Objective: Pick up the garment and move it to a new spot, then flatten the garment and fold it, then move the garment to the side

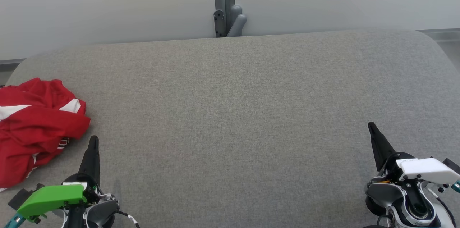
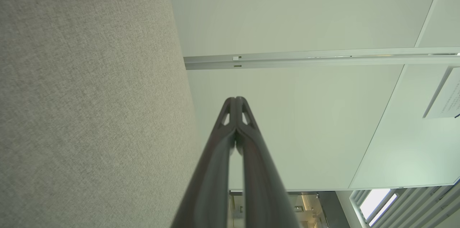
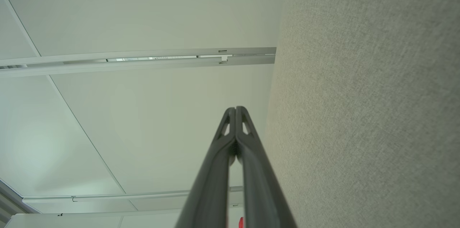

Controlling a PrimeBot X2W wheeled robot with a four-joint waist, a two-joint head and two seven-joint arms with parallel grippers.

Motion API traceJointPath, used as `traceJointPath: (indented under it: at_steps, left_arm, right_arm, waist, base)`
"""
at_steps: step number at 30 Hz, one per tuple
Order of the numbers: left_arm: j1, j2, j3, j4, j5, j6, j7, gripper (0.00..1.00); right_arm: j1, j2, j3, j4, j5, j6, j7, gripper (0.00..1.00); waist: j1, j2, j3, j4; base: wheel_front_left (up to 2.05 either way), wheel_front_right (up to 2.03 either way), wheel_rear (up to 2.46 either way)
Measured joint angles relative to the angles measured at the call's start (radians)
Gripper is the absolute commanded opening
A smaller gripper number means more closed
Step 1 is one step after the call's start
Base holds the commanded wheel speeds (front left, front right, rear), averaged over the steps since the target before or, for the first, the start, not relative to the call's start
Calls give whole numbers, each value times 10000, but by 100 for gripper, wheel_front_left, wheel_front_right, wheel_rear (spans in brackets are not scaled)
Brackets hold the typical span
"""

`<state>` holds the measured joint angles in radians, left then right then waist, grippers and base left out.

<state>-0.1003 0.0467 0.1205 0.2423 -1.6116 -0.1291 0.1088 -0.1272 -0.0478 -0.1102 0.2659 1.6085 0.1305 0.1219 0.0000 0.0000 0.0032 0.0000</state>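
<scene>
The left claw (image 1: 94, 142), fingers pressed together on nothing, sits by the near-left corner of the table (image 1: 230, 120). The right claw (image 1: 372, 129), equally closed tight and empty, sits by the near-right corner, both seemingly parked off the middle before the pick-up begins. The crumpled red and white garment (image 1: 36, 123) lies against the table's left edge, just beyond the left claw's tip but apart from it, so that arm seems best placed to take it.

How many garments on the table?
1. A red garment lies crumpled at the table's left edge, just left of the left gripper. It runs past the frame, so another could be hidden.
</scene>
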Motion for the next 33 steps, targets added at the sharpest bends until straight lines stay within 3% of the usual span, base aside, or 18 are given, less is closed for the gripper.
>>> traceJointPath:
  at_steps: [33]
  left_arm:
    - [0,0,0,0,0,0,0,0]
  right_arm:
    - [0,0,0,0,0,0,0,0]
  waist:
    - [0,0,0,0]
  base:
    - [0,0,0]
